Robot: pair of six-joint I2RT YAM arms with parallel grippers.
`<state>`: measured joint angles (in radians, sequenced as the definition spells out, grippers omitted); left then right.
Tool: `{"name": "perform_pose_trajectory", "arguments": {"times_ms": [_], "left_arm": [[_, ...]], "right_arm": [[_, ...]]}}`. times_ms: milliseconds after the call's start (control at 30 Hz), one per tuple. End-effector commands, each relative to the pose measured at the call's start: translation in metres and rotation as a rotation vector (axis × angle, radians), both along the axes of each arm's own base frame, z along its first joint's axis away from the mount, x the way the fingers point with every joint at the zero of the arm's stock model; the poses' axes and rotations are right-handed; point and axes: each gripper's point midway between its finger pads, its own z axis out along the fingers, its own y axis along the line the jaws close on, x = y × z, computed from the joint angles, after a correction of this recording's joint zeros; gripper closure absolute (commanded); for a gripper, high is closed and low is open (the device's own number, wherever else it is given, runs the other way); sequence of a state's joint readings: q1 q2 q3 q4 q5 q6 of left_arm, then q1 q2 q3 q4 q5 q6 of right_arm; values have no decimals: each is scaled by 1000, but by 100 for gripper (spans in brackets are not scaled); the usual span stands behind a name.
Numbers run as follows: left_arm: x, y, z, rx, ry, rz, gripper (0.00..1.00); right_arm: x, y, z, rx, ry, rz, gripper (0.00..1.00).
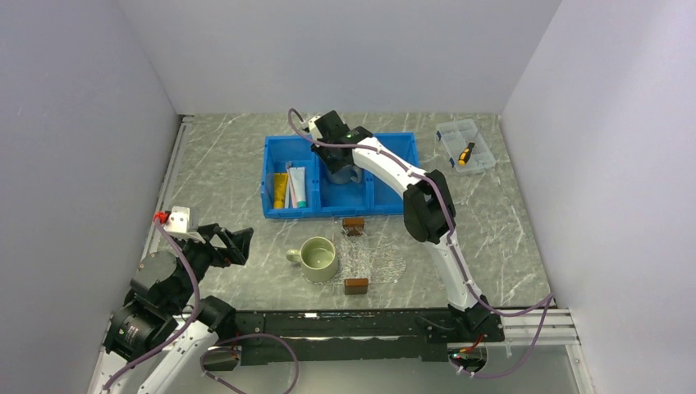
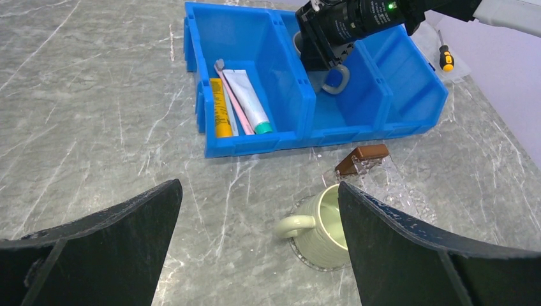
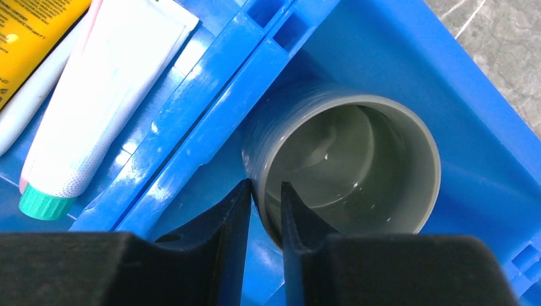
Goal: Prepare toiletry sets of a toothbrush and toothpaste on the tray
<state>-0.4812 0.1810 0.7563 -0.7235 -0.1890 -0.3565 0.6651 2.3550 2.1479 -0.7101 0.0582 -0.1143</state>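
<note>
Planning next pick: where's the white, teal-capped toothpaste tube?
The toothpaste tube lies in the blue plastic bin's left compartment, top view, right of a pink toothbrush.

bright, even overhead light, soft shadows, glossy glare on the blue bin [image 3: 191, 108].

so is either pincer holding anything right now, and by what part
The right pincer is still closing on the grey mug's rim, one finger inside, one outside. The left pincer is open and empty.
</note>
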Motion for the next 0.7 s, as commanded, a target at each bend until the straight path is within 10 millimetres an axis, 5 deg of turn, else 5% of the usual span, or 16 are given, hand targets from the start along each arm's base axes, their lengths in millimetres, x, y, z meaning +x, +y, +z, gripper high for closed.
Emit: {"name": "perform_pose_trajectory", "arguments": {"times_ms": [0,267,667], "left_arm": [[4,0,2,0,-6,7,1],[4,-1,2,2,-3,3,1],[4,-1,2,0,-5,2,1]], "right_arm": [[4,2,4,22,2,17,79],[2,2,6,29,10,31,100],[9,0,51,74,-70,41,100]]}}
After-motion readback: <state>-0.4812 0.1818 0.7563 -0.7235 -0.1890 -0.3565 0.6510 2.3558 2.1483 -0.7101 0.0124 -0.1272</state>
